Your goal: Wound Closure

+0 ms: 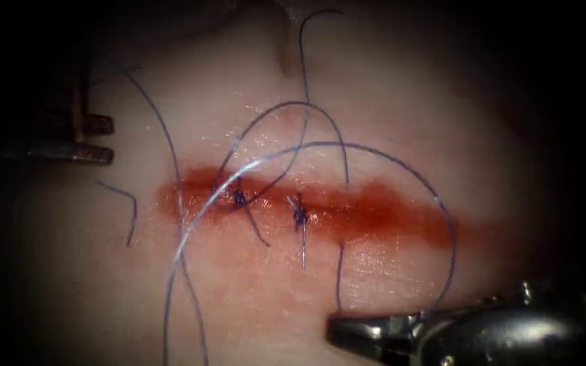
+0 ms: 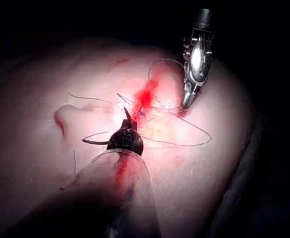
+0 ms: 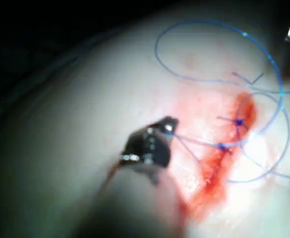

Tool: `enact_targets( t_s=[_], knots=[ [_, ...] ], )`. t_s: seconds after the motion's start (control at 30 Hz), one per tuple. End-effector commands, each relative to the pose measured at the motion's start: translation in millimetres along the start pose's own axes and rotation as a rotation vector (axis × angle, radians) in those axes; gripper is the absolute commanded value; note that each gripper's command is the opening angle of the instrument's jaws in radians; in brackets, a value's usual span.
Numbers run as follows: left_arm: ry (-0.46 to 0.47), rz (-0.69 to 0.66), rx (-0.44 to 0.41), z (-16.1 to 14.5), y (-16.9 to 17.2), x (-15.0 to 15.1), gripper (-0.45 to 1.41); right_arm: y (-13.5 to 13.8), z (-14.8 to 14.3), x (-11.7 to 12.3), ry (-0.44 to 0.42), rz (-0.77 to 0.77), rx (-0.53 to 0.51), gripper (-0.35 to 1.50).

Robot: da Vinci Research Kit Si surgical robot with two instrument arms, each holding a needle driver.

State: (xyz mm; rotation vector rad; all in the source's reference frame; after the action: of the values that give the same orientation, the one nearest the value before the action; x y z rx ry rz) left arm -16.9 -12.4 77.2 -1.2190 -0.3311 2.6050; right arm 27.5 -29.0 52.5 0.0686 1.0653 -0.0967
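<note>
The cut (image 1: 320,207) runs across the tissue (image 1: 388,102), red with fluid (image 1: 374,213). Two knots (image 1: 300,215) already sit on it, toward its left end. Blue thread (image 1: 347,144) loops over the cut and down toward the right tool (image 1: 337,331), which lies below the cut. I cannot tell whether its jaws are open or hold thread. The left tool (image 1: 106,139) waits far to the left, jaws a little apart, holding the curved needle. I see the needle at its jaws. The right part of the cut looks unsewn, so I think more stitches are needed there.
</note>
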Motion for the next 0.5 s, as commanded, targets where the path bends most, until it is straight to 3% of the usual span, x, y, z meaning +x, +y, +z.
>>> enact_targets(
  t_s=[0.03, 0.27, 0.5],
  knots=[
    [0.001, -0.001, -0.004, 0.8, 0.4, -0.3, -0.45, -1.7, 0.6, 1.8, 0.011, -0.003, 0.028, -0.35],
    [0.001, -0.001, -0.003, 0.8, 0.4, -0.3, -0.45, -4.9, 2.0, 8.4, 0.038, -0.027, 0.162, -0.35],
    [0.000, -0.001, -0.003, 0.7, 0.4, -0.3, -0.45, -7.5, 3.1, 12.9, 0.098, -0.026, 0.279, -0.35]
  ],
)
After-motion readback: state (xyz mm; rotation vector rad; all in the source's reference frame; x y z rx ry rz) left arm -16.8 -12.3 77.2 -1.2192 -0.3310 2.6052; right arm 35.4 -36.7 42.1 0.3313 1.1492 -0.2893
